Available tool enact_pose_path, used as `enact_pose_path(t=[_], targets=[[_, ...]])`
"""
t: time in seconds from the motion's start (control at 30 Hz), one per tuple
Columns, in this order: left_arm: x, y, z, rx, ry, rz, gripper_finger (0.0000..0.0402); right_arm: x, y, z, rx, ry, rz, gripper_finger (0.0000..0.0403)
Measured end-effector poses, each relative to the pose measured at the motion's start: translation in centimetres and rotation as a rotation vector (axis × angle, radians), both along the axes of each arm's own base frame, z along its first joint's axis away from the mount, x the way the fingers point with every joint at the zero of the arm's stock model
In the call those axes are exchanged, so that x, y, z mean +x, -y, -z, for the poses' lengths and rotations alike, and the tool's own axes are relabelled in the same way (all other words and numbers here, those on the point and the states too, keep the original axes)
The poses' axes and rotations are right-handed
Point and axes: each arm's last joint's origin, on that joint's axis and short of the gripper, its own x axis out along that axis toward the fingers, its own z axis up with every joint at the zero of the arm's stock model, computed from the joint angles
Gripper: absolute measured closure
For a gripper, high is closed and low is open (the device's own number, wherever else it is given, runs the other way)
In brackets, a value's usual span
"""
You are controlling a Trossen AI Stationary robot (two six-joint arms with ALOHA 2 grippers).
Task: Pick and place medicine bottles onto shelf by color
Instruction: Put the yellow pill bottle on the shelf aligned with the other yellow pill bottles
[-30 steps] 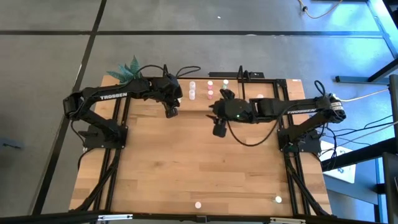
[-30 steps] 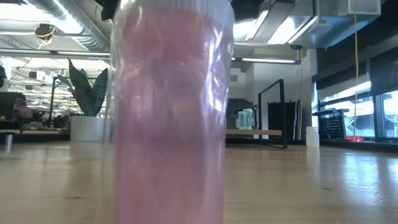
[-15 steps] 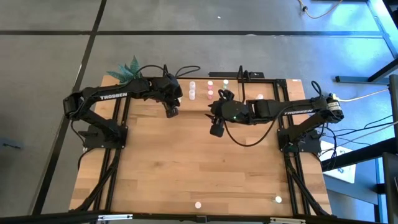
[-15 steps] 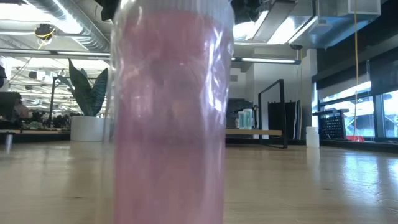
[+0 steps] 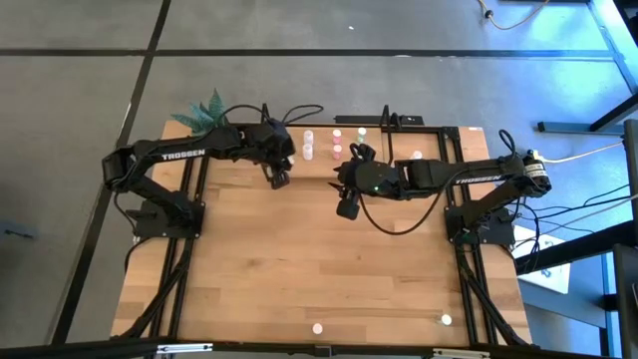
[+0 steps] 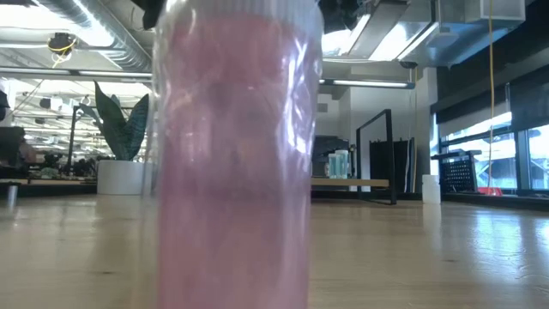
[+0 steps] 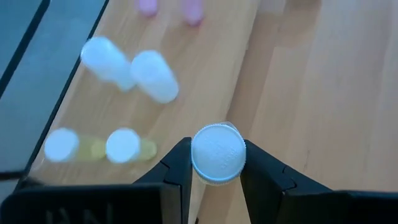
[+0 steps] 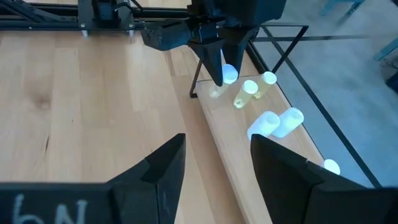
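Two arms reach toward the shelf at the upper middle of the high view. The left gripper is clamped on a bottle with a white cap, which sits squarely between its two dark fingers at the lower centre of the left wrist view, above the near edge of the shelf board. Beyond it on the board stand two white bottles in the upper left of that view, two yellowish bottles at the lower left, and two pink bottles at the top edge.

The right gripper hangs with its fingers spread and nothing between them, over the table just beside the shelf. In the right wrist view the left gripper shows at top centre, its fingertips down at the shelf's end with the capped bottle between them.

One pink bottle fills the centre of the low view, standing on the table close to the lens. Two more bottles rest near the bottom edge of the high view.
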Motion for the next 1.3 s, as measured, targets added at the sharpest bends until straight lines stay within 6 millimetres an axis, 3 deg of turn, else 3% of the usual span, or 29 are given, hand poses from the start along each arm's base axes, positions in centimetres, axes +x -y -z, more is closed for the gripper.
enact_pose_path(t=[0.2,0.5,0.77,1.3], targets=[[0.8,0.2,0.3,0.03,0.014,0.053,0.031,0.0,0.0,0.0,0.0,0.0,0.0,0.0219],[2.6,-0.7,3.6,-0.044,-0.054,0.024,0.031,0.0,0.0,0.0,0.0,0.002,-0.001,0.0219],[2.7,-1.7,3.3,-0.054,0.018,-0.111,0.031,0.0,0.0,-0.1,0.0,0.009,-0.001,0.0219],[3.0,0.8,1.5,0.067,0.117,-0.341,0.031,0.0,0.0,-0.1,-0.001,0.009,0.001,0.0219]])
